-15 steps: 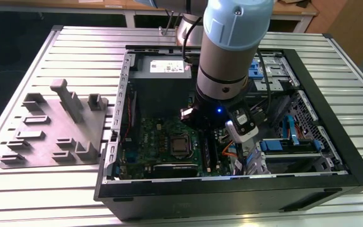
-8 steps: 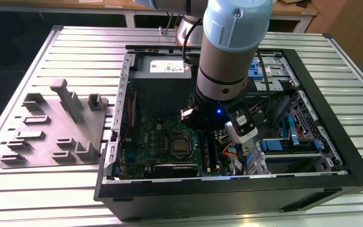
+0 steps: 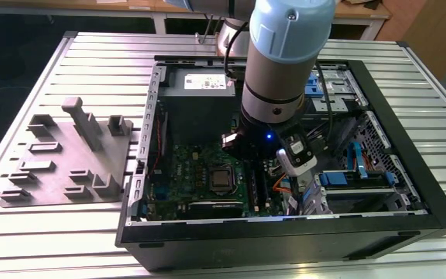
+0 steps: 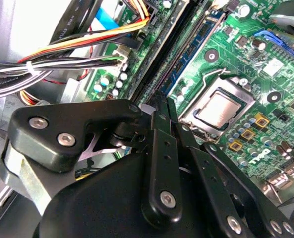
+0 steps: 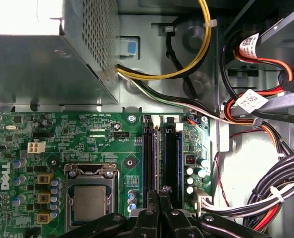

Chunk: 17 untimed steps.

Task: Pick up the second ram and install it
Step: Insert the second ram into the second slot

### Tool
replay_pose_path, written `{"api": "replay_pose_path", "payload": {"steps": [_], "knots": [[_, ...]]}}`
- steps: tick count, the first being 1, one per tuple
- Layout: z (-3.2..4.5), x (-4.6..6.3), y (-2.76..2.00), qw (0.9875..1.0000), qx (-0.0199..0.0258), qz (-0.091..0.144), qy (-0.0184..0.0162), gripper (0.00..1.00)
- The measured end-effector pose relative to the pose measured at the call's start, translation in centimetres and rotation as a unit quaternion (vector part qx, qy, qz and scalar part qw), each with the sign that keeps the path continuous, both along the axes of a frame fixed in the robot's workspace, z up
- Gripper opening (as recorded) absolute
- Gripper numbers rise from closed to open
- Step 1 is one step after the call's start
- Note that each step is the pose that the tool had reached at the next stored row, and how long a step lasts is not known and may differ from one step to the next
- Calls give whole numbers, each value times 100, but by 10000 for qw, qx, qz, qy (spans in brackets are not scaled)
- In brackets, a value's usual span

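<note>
Inside the open computer case [image 3: 432, 192], my gripper [image 5: 160, 194] reaches down over the memory slots of the green motherboard [image 5: 87, 134]. In both wrist views its black fingers stand pressed together. The second ram [image 5: 156, 158], a thin dark stick seen edge-on, stands along the black slot [image 5: 148, 158], and its near end runs in between the fingertips. In the second wrist view the gripper [image 4: 160, 99] sits at the near end of the slot rails. The arm's wrist [image 3: 273, 116] covers the fingers in the exterior view.
A blue slot [image 5: 171, 158] lies just beside the stick. The processor socket [image 5: 89, 198], the power supply [image 5: 32, 64] and cable bundles [image 5: 265, 198] surround the slots. A grey fixture [image 3: 68, 157] lies on the table at the exterior view's left.
</note>
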<state>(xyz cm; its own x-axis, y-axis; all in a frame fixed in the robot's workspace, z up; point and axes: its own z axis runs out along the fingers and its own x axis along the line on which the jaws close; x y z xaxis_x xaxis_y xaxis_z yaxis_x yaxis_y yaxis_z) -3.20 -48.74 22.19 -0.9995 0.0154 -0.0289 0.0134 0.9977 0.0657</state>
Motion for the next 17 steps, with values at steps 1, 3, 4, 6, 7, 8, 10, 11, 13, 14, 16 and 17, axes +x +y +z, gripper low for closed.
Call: {"api": "replay_pose_path", "payload": {"steps": [1,3,4,6,7,8,10,11,13,14,16,17], "knots": [[3,0,0,10000,0,0,0,12],[3,0,0,10000,0,0,0,12],[4,0,0,10000,-1,0,0,12],[5,0,0,10000,-1,0,0,12],[4,0,0,10000,-1,0,0,12],[5,0,0,10000,-3,0,0,12],[5,0,-1,10000,-7,0,1,12],[5,0,-1,10000,-10,0,0,12],[5,0,-2,10000,-17,0,1,12],[5,0,-2,10000,-21,0,1,12],[4,0,-2,10000,-26,-1,0,12],[1,0,-2,10000,-28,-1,0,12]]}}
